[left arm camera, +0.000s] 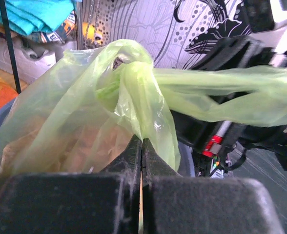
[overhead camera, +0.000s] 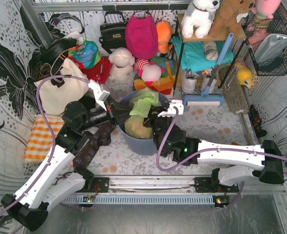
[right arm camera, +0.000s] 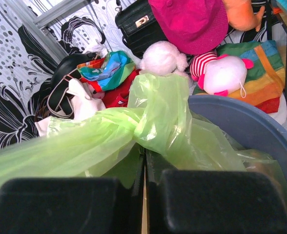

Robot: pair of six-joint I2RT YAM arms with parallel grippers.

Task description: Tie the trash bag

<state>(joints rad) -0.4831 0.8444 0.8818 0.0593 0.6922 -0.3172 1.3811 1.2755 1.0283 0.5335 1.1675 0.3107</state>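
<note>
- The trash bag (overhead camera: 142,106), thin lime-green plastic, sits inside the blue-grey round bin (overhead camera: 136,142) at the middle of the table (overhead camera: 216,122). Crumpled brownish paper shows through its lower part.
- The bag's top is drawn out into two green ends. They cross and wrap around each other just above the bin's mouth.
- The left gripper (left arm camera: 141,144) reaches in from the bin's left side. Its jaws are pressed fully together, with a fold of the green film pinched between the tips.
- In the left wrist view, one end of the bag stretches sideways from the wrap toward the black body of the right arm.
- The right gripper (right arm camera: 144,157) comes in from the bin's right side. Its jaws are likewise closed tight, nipping the green plastic just below the wrap.
- In the right wrist view, the other end runs off to the left, and the bin's rim curves past on the right.
- Both grippers sit close together over the bin, one on each side of the crossing.
- Behind the bin lie a white tote bag (overhead camera: 60,90), a black handbag (overhead camera: 113,33), a magenta hat (overhead camera: 141,36) and soft toys.
- An orange checked cloth (overhead camera: 42,139) lies at the table's left edge.
</note>
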